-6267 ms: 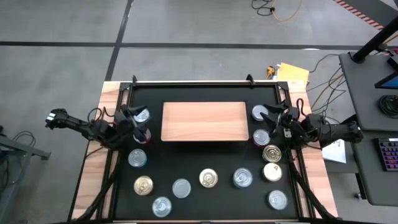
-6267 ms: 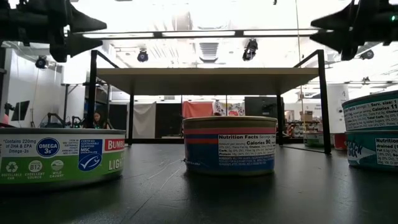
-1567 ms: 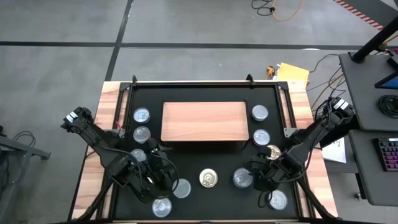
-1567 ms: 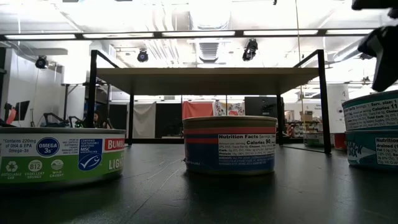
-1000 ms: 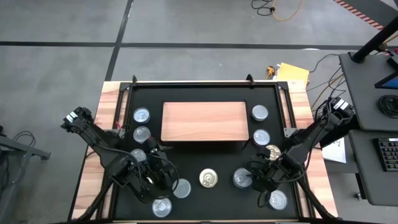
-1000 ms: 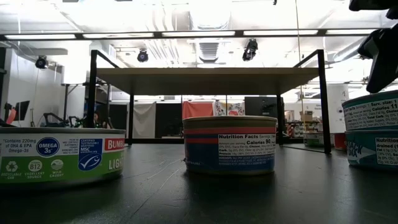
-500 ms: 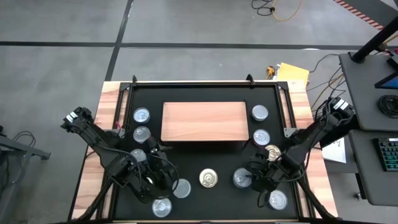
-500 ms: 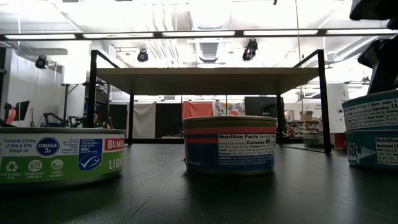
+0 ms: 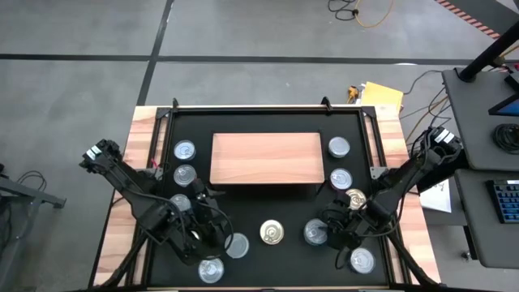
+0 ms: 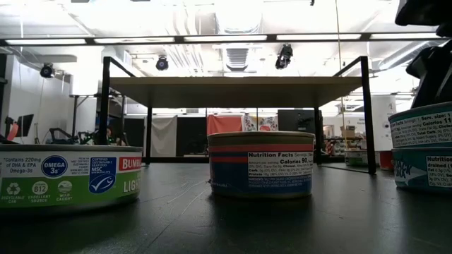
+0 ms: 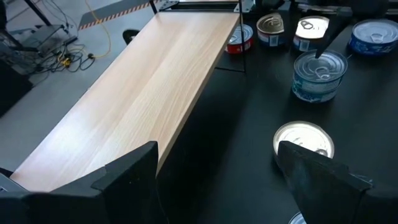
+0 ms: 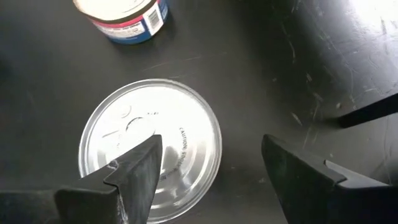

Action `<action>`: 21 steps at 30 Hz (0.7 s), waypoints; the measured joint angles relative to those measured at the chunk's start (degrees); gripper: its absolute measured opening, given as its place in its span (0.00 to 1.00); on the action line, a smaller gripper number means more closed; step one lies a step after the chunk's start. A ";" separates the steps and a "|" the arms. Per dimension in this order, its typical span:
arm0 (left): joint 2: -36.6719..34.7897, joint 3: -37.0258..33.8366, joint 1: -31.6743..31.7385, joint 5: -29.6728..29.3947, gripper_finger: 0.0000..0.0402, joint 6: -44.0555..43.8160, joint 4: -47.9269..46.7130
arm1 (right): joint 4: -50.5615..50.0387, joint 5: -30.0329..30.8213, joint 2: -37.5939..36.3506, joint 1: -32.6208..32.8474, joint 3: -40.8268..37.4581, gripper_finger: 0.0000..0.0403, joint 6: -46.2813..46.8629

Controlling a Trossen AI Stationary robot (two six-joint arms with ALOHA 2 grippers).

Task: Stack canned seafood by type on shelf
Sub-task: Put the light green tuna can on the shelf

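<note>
The flat light-wood shelf (image 9: 265, 158) holds nothing yet; every short round metal seafood tin (image 9: 272, 233) sits on the black mat around it, so all stacking remains. Nearside of the shelf, the left gripper (image 9: 212, 237) and right gripper (image 9: 334, 233) hover spread, empty.

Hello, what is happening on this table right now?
A two-armed robot is sorting tins of seafood onto a wooden shelf, which has no tins on it yet. The right claw hangs open over a silver-lidded tin near the table's front, one finger above the lid. The left claw is open too, near the front left, holding nothing. The other tins sit on the black mat.
</note>
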 joint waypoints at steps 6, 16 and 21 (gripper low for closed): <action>0.00 -0.71 0.00 0.00 0.78 -0.29 0.39 | 2.99 0.10 0.00 -0.02 -1.45 0.64 0.27; 0.00 -0.71 0.00 -1.33 0.78 -0.24 0.54 | 4.61 -0.33 0.00 0.00 -2.52 0.67 -0.09; 0.00 -0.71 0.00 -1.38 0.78 -0.24 0.54 | 4.67 -0.42 0.00 0.00 -2.58 0.65 -0.18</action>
